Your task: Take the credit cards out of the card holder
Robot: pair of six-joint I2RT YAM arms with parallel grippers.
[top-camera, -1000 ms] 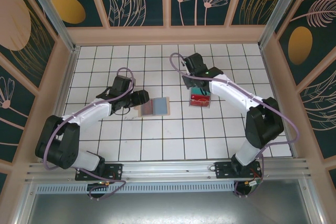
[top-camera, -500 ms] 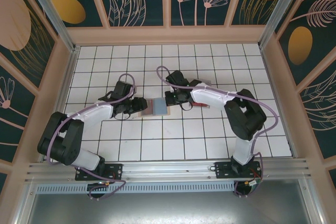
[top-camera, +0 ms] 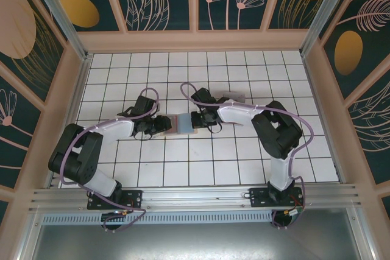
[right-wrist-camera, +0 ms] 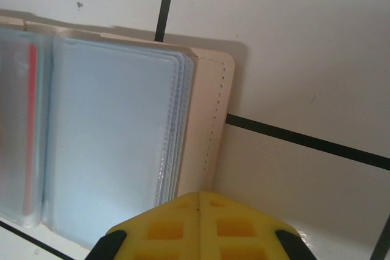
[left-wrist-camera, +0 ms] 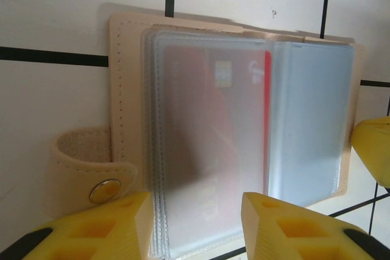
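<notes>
One red card [left-wrist-camera: 213, 126] sits sleeved inside the open card holder [left-wrist-camera: 125, 89].

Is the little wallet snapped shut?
No, the card holder lies spread open with its snap strap undone.

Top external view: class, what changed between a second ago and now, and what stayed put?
The right arm swung left until its shut right pincer reached the card holder's right edge. The left pincer edged closer to its left half. The card holder stayed open, in place.
</notes>
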